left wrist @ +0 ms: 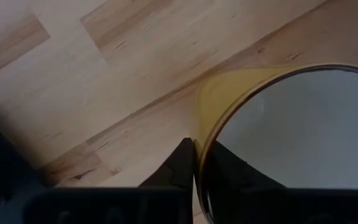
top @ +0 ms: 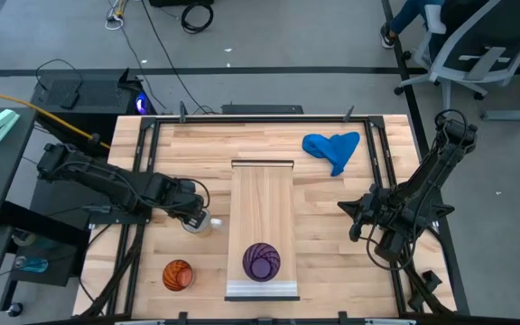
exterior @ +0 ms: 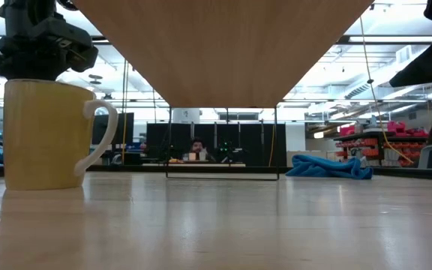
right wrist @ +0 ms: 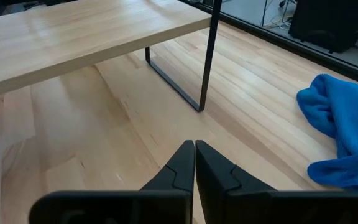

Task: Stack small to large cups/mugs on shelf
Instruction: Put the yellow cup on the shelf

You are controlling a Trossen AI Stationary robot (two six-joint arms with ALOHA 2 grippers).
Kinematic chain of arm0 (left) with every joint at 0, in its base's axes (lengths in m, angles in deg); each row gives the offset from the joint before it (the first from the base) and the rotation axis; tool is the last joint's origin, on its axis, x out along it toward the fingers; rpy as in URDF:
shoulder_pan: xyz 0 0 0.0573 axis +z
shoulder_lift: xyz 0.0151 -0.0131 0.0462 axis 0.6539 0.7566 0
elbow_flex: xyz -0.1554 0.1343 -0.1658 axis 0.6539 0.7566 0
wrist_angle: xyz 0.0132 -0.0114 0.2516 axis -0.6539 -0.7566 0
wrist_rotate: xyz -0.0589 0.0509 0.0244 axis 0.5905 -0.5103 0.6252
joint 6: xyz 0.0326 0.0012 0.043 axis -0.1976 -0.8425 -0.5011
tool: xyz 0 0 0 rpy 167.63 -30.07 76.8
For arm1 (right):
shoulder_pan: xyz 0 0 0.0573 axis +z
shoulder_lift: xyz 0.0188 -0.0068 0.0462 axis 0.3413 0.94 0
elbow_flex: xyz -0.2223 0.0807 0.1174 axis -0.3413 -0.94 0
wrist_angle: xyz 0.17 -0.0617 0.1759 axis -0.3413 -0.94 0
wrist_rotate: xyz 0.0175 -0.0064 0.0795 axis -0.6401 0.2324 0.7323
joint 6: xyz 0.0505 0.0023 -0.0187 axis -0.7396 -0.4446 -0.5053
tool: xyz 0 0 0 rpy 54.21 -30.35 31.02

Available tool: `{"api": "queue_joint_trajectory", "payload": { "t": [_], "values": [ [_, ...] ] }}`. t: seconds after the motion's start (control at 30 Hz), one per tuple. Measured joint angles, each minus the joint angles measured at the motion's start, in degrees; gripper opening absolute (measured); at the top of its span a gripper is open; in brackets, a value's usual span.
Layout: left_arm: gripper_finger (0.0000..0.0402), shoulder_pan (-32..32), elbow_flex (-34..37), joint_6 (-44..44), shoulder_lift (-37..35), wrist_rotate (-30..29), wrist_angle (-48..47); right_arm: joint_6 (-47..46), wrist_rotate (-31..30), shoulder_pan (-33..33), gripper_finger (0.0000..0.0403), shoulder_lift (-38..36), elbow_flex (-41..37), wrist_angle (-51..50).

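Observation:
The pale yellow mug stands on its base on the table left of the shelf, and in the low view its handle points away from my left arm. My left gripper is shut on its rim from above. The purple ribbed cup stands on the shelf near its pale near end. The orange ribbed cup stands on the table at the near left. My right gripper is shut and empty, right of the shelf, and its shut fingers also show in the right wrist view. My left gripper holds the mug by its rim, on the side away from the handle. One finger is inside the mug and one outside, with the wall pinched between them. The fingers come from above, pointing down. The mug stands upright with its base on the table.
A blue cloth lies at the far right of the table, beyond my right gripper. The shelf stands raised on thin dark legs, with open space under it. Bare tabletop lies between the shelf and my right gripper.

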Motion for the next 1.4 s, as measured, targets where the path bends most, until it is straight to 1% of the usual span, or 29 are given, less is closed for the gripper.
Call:
{"api": "queue_joint_trajectory", "payload": {
  "t": [0.1, 0.37, 0.6, 0.73, 0.9, 1.07, 1.3, 1.4],
  "values": [
    [0.003, 0.01, 0.0, -0.39, 0.0, -0.03, 0.04, 0.0, 0.0, 0.0, 0.002, 0.0, 0.01, 0.0],
    [0.0081, 0.03, 0.06, -0.13, 0.02, -0.4, 0.2, 0.0, -0.01, 0.0, 0.002, 0.0, 0.0, 0.02],
    [0.0094, 0.04, 0.05, -0.16, 0.02, -0.36, 0.17, 0.0, -0.02, 0.0, 0.002, 0.0, 0.0, 0.13],
    [0.0088, 0.03, 0.04, -2.5, 0.02, -0.34, 0.16, 0.0, -0.02, 0.0, 0.002, 0.0, 0.0, 0.24],
    [0.0071, 0.03, 0.05, -2.99, 0.02, -0.62, 0.33, 0.01, -0.02, 0.0, 0.002, 0.0, 0.02, 0.38],
    [0.0023, 0.03, 0.07, -4.59, 0.0, -0.64, 0.46, 0.13, -0.02, 0.0, 0.002, 0.0, 0.0, 0.46],
    [0.0023, 1.02, -0.05, -5.49, 0.0, -0.18, 0.38, 0.17, -0.04, 0.0, 0.002, 0.0, 0.0, 0.46],
    [0.0023, 1.97, -1.81, -7.58, 0.11, -0.15, -0.99, 0.17, -0.04, 0.0, 0.002, 0.0, 0.0, 0.46]
  ]
}}
